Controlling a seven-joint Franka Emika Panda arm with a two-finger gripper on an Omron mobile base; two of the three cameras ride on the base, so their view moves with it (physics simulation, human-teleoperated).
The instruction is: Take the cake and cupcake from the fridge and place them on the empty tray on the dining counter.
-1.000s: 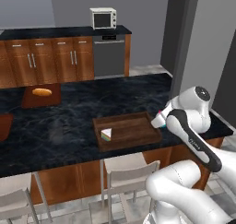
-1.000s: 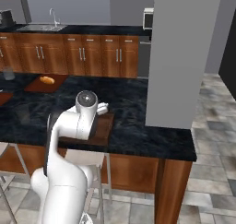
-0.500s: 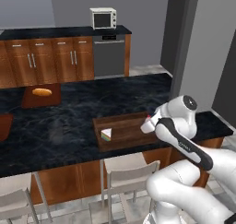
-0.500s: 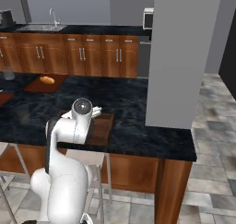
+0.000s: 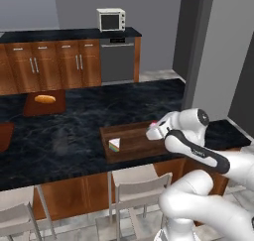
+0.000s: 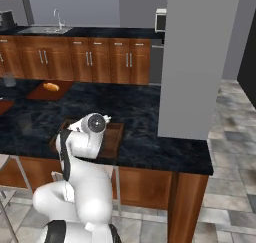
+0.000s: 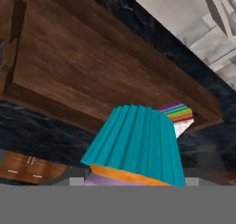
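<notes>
Left base view is showing the cake [image 5: 114, 145] sitting at the near left end of the tray [image 5: 134, 138] on the dining counter [image 5: 64, 136], while the gripper [image 5: 155, 127] is hanging over the tray's right part with the pink cupcake [image 5: 153, 123] clamped in it. Right base view is hiding most of this behind the arm. Hand view is presenting the teal wrapper upside-looking, so a tilted release is risking the cupcake toppling or rolling against the slice.

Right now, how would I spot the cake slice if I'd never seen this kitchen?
Find the black counter, then the wooden tray on it. The cake sits at the tray's left end: a small white wedge with rainbow stripes, unlike the teal-wrapped cupcake.
</notes>
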